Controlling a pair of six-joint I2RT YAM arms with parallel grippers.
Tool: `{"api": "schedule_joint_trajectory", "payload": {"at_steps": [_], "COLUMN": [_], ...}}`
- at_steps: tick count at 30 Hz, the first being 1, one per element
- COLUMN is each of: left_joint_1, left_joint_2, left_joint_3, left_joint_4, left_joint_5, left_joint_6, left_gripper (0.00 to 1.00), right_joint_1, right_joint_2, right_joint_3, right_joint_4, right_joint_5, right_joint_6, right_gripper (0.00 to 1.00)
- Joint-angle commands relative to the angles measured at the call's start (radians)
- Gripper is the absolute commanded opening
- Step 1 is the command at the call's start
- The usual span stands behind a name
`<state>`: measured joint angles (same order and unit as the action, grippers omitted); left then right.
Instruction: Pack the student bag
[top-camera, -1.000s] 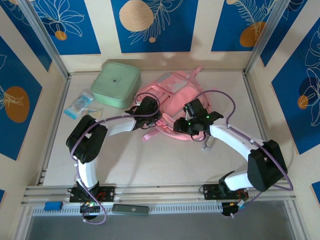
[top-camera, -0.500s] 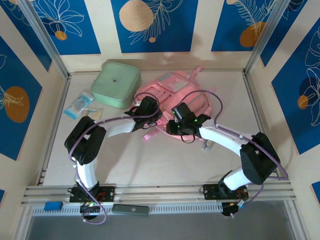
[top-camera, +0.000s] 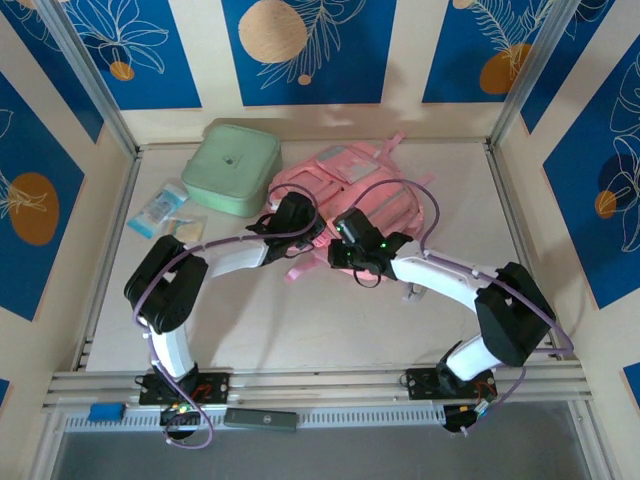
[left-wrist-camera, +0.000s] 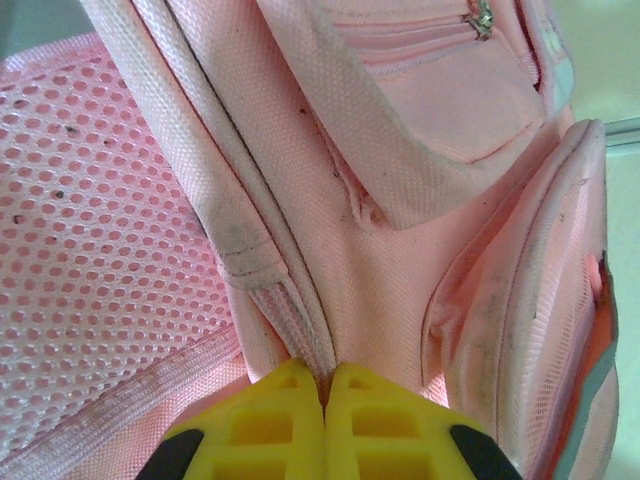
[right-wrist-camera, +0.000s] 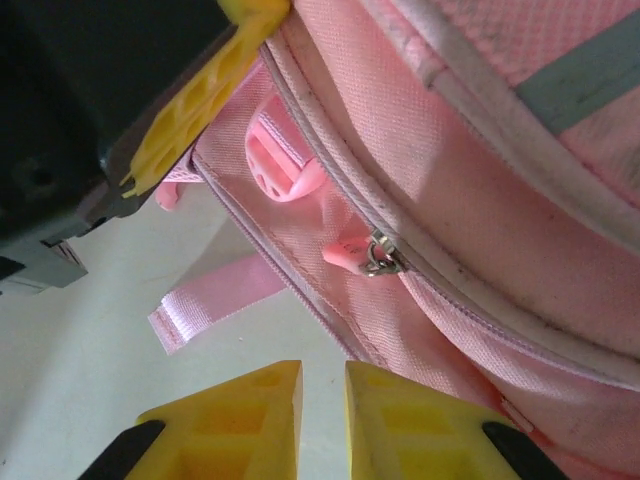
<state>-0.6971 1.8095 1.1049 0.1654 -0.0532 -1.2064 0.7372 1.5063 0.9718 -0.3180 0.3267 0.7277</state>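
Risk: right gripper (right-wrist-camera: 322, 385), narrowly parted and empty, sits short of zip pull (right-wrist-camera: 378, 257) and may close on nothing; left gripper (left-wrist-camera: 325, 385) pinches seam of student bag (top-camera: 345, 165) beside mint case (top-camera: 233, 167).

Upper left of the table (top-camera: 330, 320), a mint green square zip case (top-camera: 232, 167) lies flat; just lower left, a blue-and-white packet (top-camera: 160, 210), and beside that a small clear packet (top-camera: 190, 228).
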Motion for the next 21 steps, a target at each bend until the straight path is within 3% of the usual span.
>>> {"api": "schedule_joint_trajectory", "payload": {"at_steps": [1,8,21], "left_joint_1": [-0.018,-0.019,-0.018], "left_joint_2": [-0.055,-0.058,-0.060], "left_joint_3": [0.001,-0.007,-0.007], "left_joint_4": [0.111,0.118,0.109], "left_joint_5": [0.016,0.017,0.017], "left_joint_6": [0.011,0.016,0.027], "left_gripper": [0.00,0.00,0.00], "right_joint_1": [-0.012,-0.009,-0.012], "right_joint_2": [0.043,0.098,0.212], "right_joint_3": [0.060,0.023,0.113], "right_joint_4": [-0.066,0.087,0.022], "right_joint_5": [0.103,0.065,0.118], "right_joint_6": [0.107,0.159,0.312], "right_gripper": [0.19,0.27,0.33]}}
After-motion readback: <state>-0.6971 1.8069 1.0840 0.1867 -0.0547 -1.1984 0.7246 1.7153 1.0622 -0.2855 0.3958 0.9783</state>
